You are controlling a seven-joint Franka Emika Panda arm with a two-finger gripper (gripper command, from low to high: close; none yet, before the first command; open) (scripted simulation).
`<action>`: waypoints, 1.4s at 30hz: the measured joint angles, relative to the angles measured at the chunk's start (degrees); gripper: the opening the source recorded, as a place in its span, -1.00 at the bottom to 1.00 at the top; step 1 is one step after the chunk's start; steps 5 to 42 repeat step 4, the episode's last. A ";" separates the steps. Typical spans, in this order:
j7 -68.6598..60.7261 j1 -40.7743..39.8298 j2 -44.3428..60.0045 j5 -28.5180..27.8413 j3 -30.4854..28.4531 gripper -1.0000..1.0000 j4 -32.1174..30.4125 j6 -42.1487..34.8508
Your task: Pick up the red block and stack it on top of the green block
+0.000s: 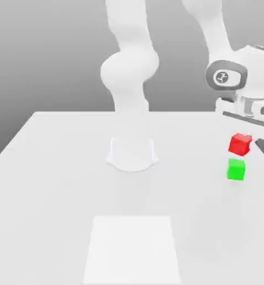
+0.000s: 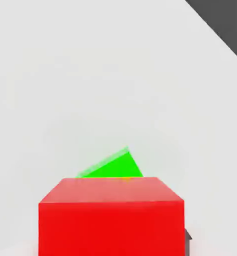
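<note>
**Two blocks at the table's edge, red one held above green**

Two small cubes sit close together at the exterior view's right. The red block is off the table, raised in the air and slightly tilted. It sits directly under the gripper, whose jaws are drawn in as far as they go around the cube and hold it.

The green block rests on the white tabletop just below the red one. A thin gap shows between the two in the exterior view; they are not touching. The red cube hangs nearly over the green one, offset a little toward the exterior view's right.

Hand view: the red block fills the near field, top face and one side face visible. Past its far edge a wedge of the green block shows, turned at an angle to the red cube.

Arm rises from its round base at mid-table and reaches over to the exterior view's right. A paler square patch marks the table's near part.
</note>
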 joint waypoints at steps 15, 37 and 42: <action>2.38 0.20 3.49 -3.36 -1.15 1.00 0.11 3.29; 2.38 0.20 3.49 -3.36 -1.15 1.00 0.11 3.29; 2.38 0.20 3.49 -3.36 -1.15 1.00 0.11 3.29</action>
